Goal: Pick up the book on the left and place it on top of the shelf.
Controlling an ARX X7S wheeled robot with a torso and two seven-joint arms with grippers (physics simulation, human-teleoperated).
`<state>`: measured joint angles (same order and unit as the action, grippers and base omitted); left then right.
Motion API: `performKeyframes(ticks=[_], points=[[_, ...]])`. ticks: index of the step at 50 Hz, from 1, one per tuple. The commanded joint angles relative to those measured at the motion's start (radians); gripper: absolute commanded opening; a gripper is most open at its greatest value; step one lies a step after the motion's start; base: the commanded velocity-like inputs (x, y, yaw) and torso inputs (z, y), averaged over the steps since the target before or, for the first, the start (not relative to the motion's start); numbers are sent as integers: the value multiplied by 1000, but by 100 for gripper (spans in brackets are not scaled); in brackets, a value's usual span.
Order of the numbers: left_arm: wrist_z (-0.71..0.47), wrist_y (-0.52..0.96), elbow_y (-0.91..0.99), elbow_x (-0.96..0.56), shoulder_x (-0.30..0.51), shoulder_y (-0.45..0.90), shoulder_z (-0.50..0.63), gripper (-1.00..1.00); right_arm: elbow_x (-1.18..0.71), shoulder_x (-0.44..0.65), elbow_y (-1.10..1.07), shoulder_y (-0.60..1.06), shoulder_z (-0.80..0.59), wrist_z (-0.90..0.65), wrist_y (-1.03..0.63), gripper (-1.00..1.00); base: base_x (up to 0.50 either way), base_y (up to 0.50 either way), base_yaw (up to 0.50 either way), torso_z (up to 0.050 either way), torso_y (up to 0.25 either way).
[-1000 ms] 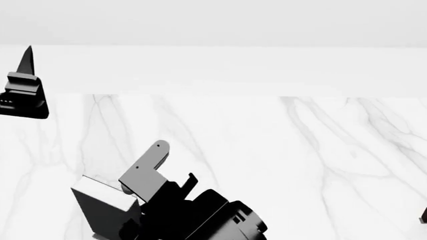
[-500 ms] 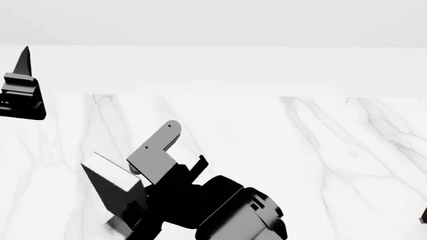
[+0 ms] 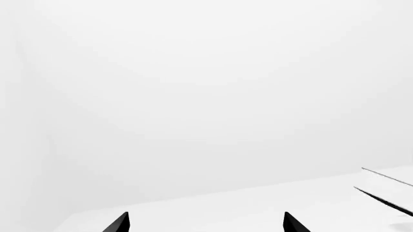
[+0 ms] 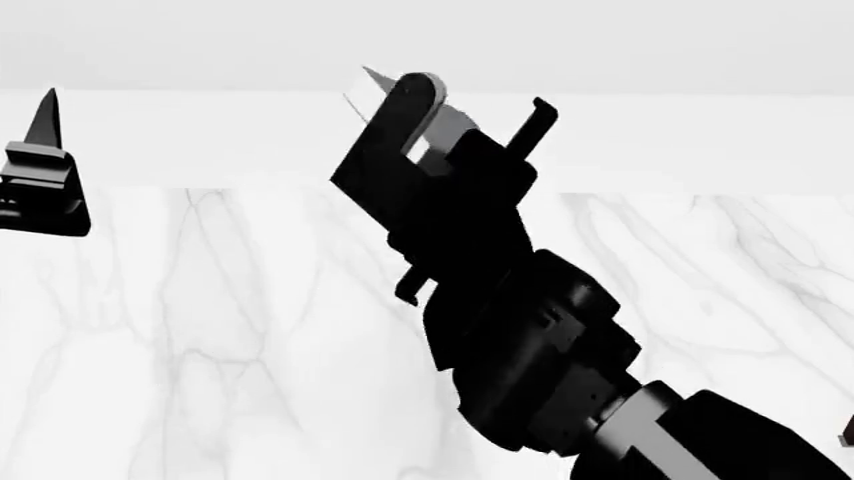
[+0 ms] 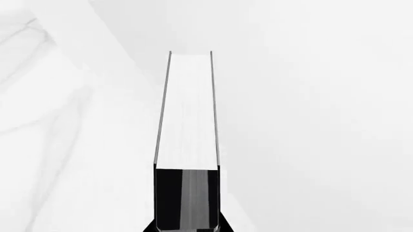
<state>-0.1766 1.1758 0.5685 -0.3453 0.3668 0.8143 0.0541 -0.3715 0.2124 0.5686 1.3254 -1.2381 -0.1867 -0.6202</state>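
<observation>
The book [image 4: 447,128] is held up high in the middle of the head view, with only a white corner and pale page edges showing past the fingers. My right gripper [image 4: 474,112] is shut on it, well above the marble table [image 4: 694,300]. In the right wrist view the book [image 5: 187,111] runs straight out from the right gripper [image 5: 187,229], white page edge facing the camera and black covers on both sides. My left gripper [image 4: 43,170] hangs at the far left; in its wrist view the left gripper [image 3: 205,223] is open with nothing between the tips. The shelf is out of view.
A white wall and a pale ledge [image 4: 667,140] run behind the table. Thin dark lines [image 3: 387,193] cross one edge of the left wrist view. A small dark object [image 4: 846,430] peeks in at the head view's right edge.
The right arm has risen with the book, from low over the near-left part of the table to the upper middle of the head view. The left gripper has hardly moved.
</observation>
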Motion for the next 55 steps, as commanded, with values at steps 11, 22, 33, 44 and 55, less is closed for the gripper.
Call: performKeyframes(ticks=[11,22,33,44,55], points=[[-4,-17,-12,-3,2,-7,1,100,421,-151,740,199,-185,-350,92,-100,0,0,0,0,1],[-6,-20,-15,-5,3,-8,4,100,384,-75,740,208,-217,-319,-156,-100,0,0,0,0,2],[-8,-24,-20,-6,3,-6,15,100,374,-25,740,264,-240,-223,-300,-100,0,0,0,0,2],[-10,-9,1,-18,11,-10,-8,100,355,62,740,235,-172,-193,-455,-100,0,0,0,0,1],[-14,-12,3,-21,11,-12,-9,100,363,124,740,203,-88,-198,-525,-100,0,0,0,0,1]])
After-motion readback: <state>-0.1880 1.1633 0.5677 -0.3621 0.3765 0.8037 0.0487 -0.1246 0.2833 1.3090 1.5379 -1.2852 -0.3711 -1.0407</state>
